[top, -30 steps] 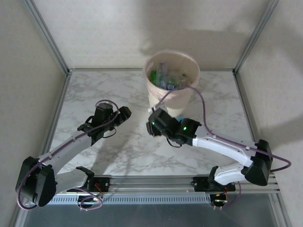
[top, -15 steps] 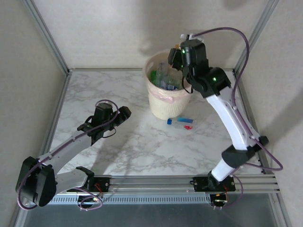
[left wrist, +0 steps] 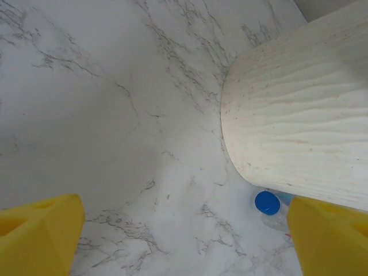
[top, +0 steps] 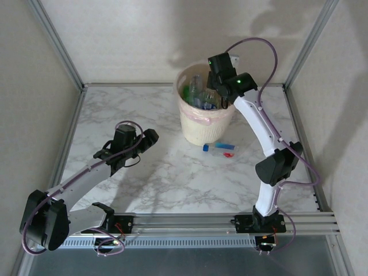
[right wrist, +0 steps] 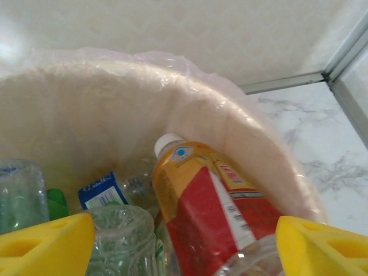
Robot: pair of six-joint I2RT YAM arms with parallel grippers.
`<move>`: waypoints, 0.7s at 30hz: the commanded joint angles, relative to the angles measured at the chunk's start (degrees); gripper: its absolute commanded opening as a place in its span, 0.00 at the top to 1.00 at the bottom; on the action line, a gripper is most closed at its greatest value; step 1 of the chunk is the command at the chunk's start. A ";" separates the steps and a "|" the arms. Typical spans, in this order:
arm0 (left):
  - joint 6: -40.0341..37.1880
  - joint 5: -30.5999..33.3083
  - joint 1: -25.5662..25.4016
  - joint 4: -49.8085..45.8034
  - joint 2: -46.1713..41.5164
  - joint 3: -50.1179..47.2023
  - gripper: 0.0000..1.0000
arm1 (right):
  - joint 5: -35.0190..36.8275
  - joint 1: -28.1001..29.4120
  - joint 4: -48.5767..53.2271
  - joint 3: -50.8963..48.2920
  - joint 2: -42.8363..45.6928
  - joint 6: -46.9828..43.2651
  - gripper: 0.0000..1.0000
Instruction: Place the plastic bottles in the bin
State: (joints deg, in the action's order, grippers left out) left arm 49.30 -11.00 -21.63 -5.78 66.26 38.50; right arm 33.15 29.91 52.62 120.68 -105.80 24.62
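Note:
The bin [top: 202, 127] stands at the table's back middle, cream with a pink liner, and several plastic bottles [top: 198, 95] lie in it. My right gripper [top: 217, 94] hangs over its right rim, open. In the right wrist view its yellow fingertips [right wrist: 46, 244] stand wide apart above a brown-orange bottle [right wrist: 201, 201] with a white cap and red label, which lies loose in the bin [right wrist: 247, 138] beside a clear bottle [right wrist: 121, 236]. One clear, blue-capped bottle [top: 221, 147] lies on the table just in front of the bin. My left gripper [top: 150, 138] is open and empty, left of the bin.
In the left wrist view the bin's wall [left wrist: 299, 132] rises at the right, with the table bottle's blue cap [left wrist: 267, 202] at its foot. Marble tabletop [top: 144, 178] is ringed by a metal frame and beige walls. The arms' rail runs along the near edge.
My right arm swung up from the table in front of the bin to above it, then its jaws opened and the brown-orange bottle dropped into the bin. The left arm stayed still.

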 commanded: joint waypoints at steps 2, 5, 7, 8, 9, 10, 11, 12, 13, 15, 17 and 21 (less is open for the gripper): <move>-0.99 -1.12 0.66 0.50 0.56 0.96 0.09 | 3.01 0.22 1.65 -3.19 8.24 2.25 0.17; -0.90 -1.21 0.80 0.41 0.37 1.14 0.09 | 1.90 0.57 0.11 -11.86 16.28 5.06 0.17; -0.78 -1.21 0.80 0.41 -0.02 1.01 0.09 | 0.50 0.86 -1.97 -20.95 23.39 7.45 0.17; -0.72 -1.17 0.80 0.34 -0.20 0.90 0.09 | -0.19 0.92 -2.58 -25.07 27.11 8.51 0.16; -0.71 -1.12 0.80 0.31 -0.38 0.72 0.09 | -0.74 0.90 -3.24 -29.66 30.83 9.98 0.15; -0.69 -1.07 0.76 0.27 -0.48 0.61 0.09 | -1.24 0.80 -3.64 -34.10 34.17 11.39 0.14; -0.77 -1.12 0.76 0.18 -0.52 0.55 0.09 | -1.98 0.65 -3.98 -37.57 36.77 12.36 0.13; -0.76 -1.19 0.88 0.07 -0.42 0.57 0.09 | -3.00 0.33 -4.32 -41.38 39.37 13.42 0.12; -0.70 -1.28 0.88 -0.01 -0.47 0.52 0.09 | -4.17 -0.48 -4.77 -45.17 41.50 14.52 0.12; -0.39 -1.49 0.86 0.05 -0.57 0.53 0.09 | -8.16 -3.73 -6.95 -52.41 44.90 15.39 0.24; 0.01 -1.78 0.88 0.24 -0.94 0.35 0.09 | -14.01 -8.63 -10.75 -59.24 47.61 15.94 0.34; 0.34 -1.87 0.86 -0.07 -1.79 -0.25 0.09 | -28.15 -18.18 -21.04 -69.56 48.02 15.25 0.44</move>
State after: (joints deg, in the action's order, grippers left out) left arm 49.36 -12.25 -21.26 -5.80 66.17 38.50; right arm 17.32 16.05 40.86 55.44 -57.52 38.72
